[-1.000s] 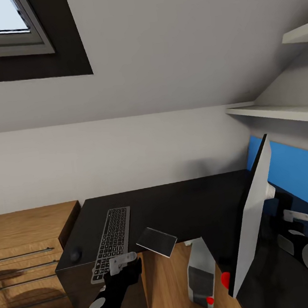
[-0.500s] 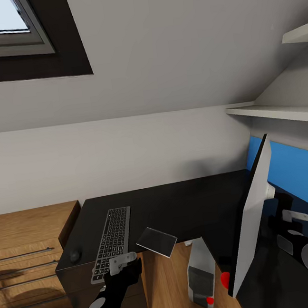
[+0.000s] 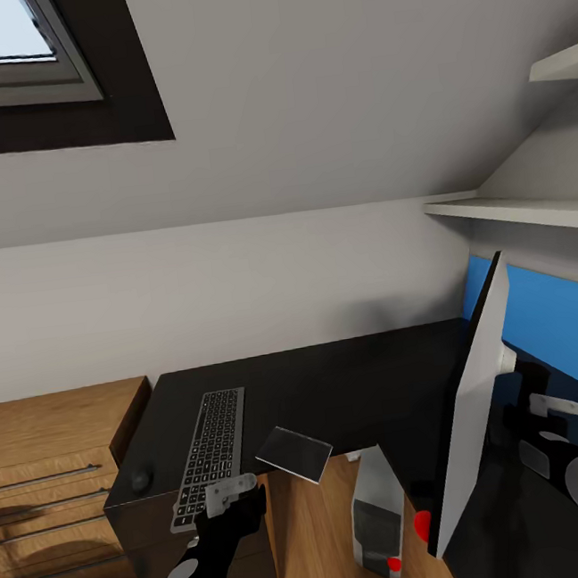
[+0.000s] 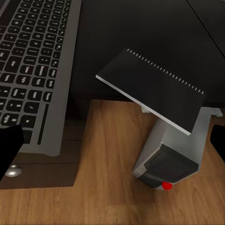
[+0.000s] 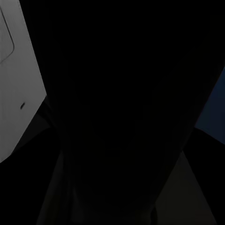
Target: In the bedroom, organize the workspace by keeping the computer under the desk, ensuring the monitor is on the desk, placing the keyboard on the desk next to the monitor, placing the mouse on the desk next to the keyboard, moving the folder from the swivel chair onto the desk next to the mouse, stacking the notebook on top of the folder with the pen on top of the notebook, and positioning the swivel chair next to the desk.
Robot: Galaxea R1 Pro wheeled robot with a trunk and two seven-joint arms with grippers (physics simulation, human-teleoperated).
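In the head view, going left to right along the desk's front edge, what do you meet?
Wooden dresser → mouse → keyboard → notebook, overhanging the edge of the desk → computer, on the floor → monitor.

Sloped pale wall (image 3: 303,99); skylight (image 3: 1,43); wooden dresser (image 3: 48,460); perhaps shelves (image 3: 531,207)

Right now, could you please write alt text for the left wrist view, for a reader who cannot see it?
A dark notebook with a spiral edge lies on the black desk, one part sticking out past the desk edge above a grey computer standing on the wooden floor. A keyboard lies beside the notebook on the desk.
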